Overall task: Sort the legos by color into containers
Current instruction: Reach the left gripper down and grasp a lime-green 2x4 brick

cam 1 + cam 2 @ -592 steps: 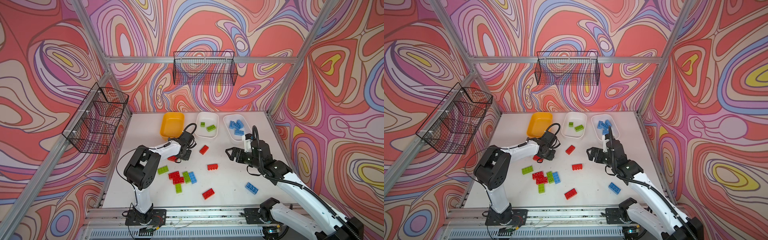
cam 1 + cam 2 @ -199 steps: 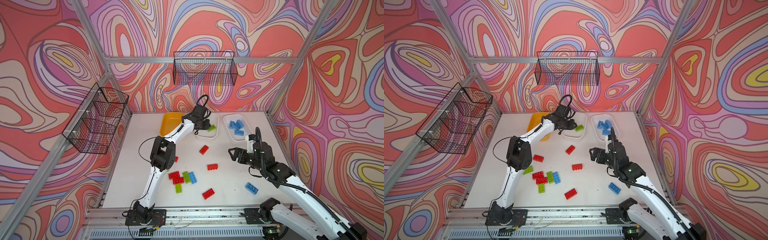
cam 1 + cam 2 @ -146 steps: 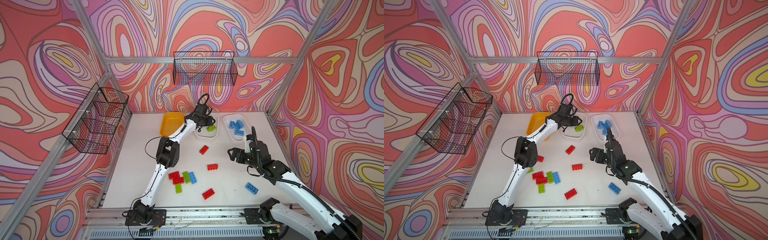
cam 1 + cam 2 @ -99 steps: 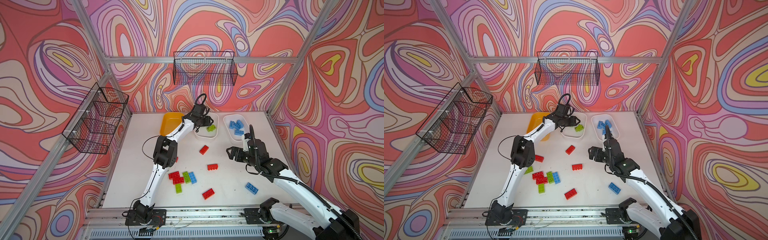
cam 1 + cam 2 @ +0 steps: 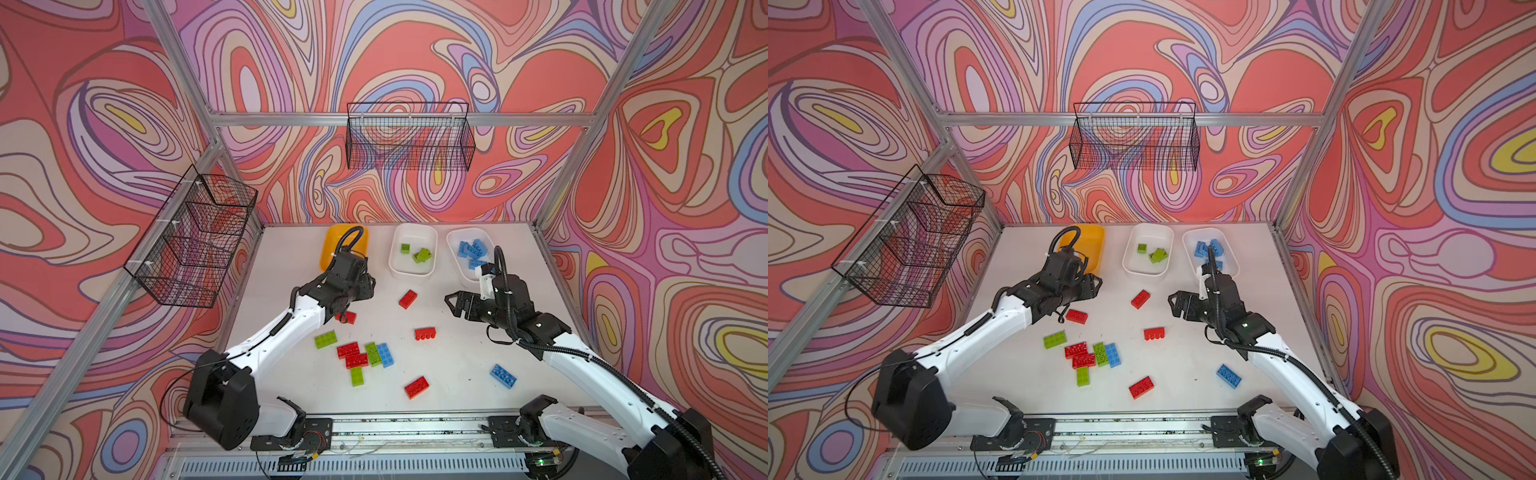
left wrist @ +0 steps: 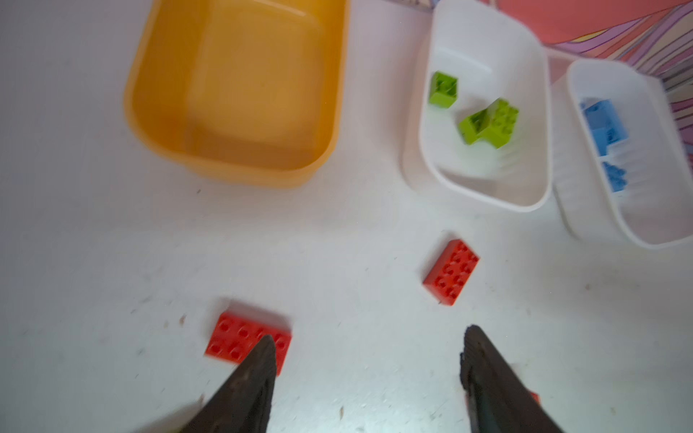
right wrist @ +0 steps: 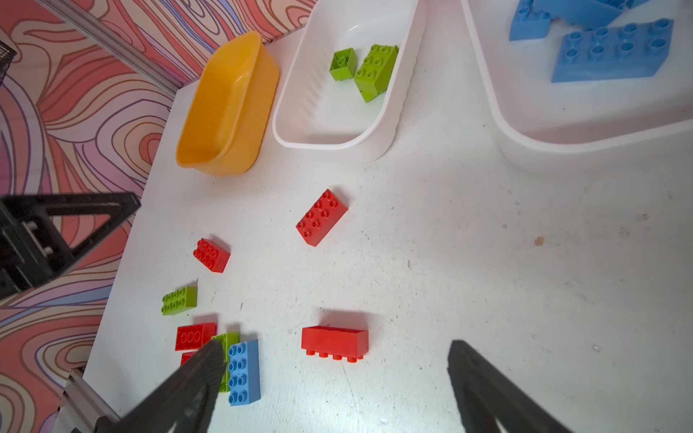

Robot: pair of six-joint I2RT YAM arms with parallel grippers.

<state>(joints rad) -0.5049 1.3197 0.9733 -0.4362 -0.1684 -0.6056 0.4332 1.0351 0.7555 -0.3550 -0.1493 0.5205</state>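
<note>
Red, with its bumps up, one brick (image 6: 247, 343) lies flat on the white table (image 6: 75, 243) well below the left claw (image 6: 369, 335). In the left wrist view a dark finger (image 6: 258, 371) covers one corner of it, but the finger hangs well above it and does not touch it. The left claw is spread apart and holds nothing. A second red brick (image 6: 451, 271) lies past the claw, near the white tub (image 6: 423, 161) with green bricks (image 6: 487, 123) inside. The other white tub (image 6: 573, 210) holds blue bricks (image 6: 603, 127). The yellow tub (image 6: 150, 123) sits well apart from both red ones. The right claw (image 5: 451, 306) is spread wide too, with nothing in it, and hangs above the table near a red brick on its side (image 5: 424, 333), not touching it. The left wrist view shows the yellow tub's floor plainly, but in both top views the arm's black cable (image 5: 351, 228) hides part of it. The top views show a heap of bricks (image 5: 363, 355), red, green and blue, near the front edge, and a lone blue brick (image 5: 503, 376), which the left wrist view misses.
</note>
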